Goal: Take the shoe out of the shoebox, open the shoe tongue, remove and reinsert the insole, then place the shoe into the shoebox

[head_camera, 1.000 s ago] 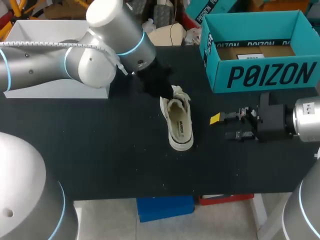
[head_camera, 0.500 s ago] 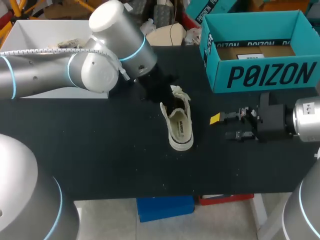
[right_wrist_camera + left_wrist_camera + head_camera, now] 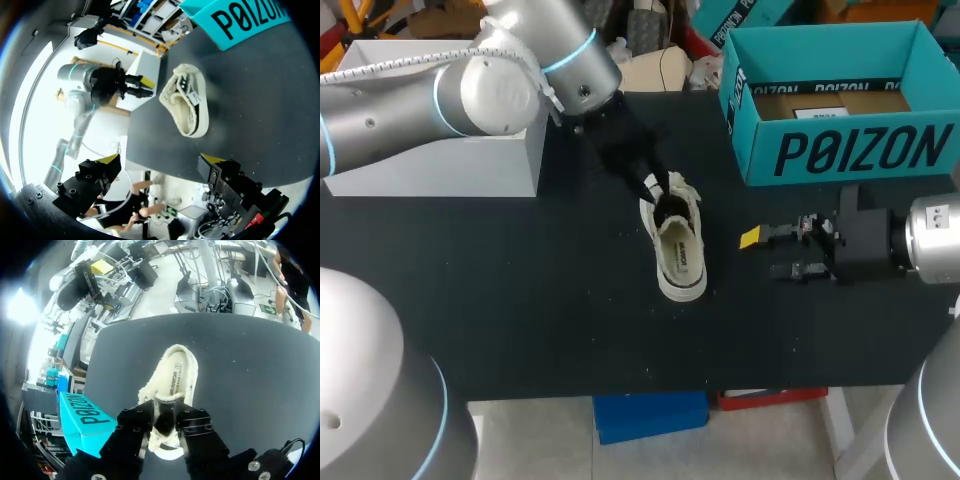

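Left gripper [image 3: 165, 427]: it sat low over the near end of the shoe [image 3: 172, 377], with cream fabric showing right in its mouth. Its yellow tips were hidden from me, so I could not tell whether it held anything.

Change: within the last second my left arm swung its elbow up and back. The gripper rose a little at the shoe's far end, by the edge of its opening. The shoe [image 3: 677, 245] kept its place on the table [image 3: 520, 300], and my right arm did not move.

Meaning: I judged the shoe's removal from the box done and the tongue step about finished. The gripper was now where the tongue should be. The tongue was already pulled back, and the insole still lay inside.

Shoe position: directly under and ahead of the left gripper. The open heel end pointed away from it, and what I took for the toe cap was beneath it.

Shoe look: a low, cream-coloured slip of a sneaker standing on its pale rubber sole. A fuzzy lining ran round the rim, the printed insole was in plain sight, and soft flaps were rumpled at the gripper's end.

Right gripper [image 3: 160, 160]: spread wide with nothing in it, near the shoe's side but apart from it.

Shoebox [image 3: 860, 150]: teal, open-topped, well beyond the right gripper.
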Robot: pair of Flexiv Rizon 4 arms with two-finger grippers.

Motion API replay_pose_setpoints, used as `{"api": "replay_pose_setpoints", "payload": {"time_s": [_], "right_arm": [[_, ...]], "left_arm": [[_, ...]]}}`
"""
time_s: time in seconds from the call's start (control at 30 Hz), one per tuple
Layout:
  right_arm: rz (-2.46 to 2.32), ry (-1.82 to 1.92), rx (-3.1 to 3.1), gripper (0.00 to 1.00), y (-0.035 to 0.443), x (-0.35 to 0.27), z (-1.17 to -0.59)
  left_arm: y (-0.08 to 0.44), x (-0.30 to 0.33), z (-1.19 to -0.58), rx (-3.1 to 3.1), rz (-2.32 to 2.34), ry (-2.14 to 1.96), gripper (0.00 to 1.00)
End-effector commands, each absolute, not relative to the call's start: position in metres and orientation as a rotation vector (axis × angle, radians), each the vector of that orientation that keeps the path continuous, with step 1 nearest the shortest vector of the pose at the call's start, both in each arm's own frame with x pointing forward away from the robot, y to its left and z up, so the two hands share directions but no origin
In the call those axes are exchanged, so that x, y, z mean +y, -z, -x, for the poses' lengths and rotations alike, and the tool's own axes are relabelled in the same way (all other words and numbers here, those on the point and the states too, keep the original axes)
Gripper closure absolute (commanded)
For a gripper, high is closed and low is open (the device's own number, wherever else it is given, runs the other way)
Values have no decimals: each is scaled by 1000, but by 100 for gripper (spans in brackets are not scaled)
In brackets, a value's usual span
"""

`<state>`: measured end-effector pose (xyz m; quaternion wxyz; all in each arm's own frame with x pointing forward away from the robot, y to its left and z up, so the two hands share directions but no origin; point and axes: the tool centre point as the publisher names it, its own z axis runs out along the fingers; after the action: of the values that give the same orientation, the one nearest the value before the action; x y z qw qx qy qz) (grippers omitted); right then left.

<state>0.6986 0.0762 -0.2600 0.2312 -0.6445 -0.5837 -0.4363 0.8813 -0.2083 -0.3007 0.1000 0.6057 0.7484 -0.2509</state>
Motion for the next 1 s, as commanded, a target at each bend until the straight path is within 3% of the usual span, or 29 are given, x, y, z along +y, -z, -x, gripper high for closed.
{"api": "replay_pose_setpoints", "payload": {"time_s": [0.03, 0.07, 0.1, 0.13, 0.33, 0.73, 1.0], "right_arm": [[1774, 1196, -1606, 0, 260, 77, -699], [1774, 1196, -1606, 0, 260, 77, -699], [1774, 1196, -1606, 0, 260, 77, -699], [1774, 1196, -1606, 0, 260, 77, -699], [1774, 1196, -1606, 0, 260, 77, -699], [1774, 1196, -1606, 0, 260, 77, -699], [1774, 1196, -1606, 0, 260, 77, -699]], "left_arm": [[286, -184, -879, 2286, -1605, 816, 58], [284, -181, -878, 2332, -1507, 842, 54], [281, -177, -877, 2394, -1404, 843, 38], [279, -171, -874, 2471, -1244, 901, 0], [273, -144, -850, 2731, -526, 1095, 0], [273, -144, -850, 2731, -526, 1095, 0], [281, -132, -836, 2723, -76, 1347, 0]]}}
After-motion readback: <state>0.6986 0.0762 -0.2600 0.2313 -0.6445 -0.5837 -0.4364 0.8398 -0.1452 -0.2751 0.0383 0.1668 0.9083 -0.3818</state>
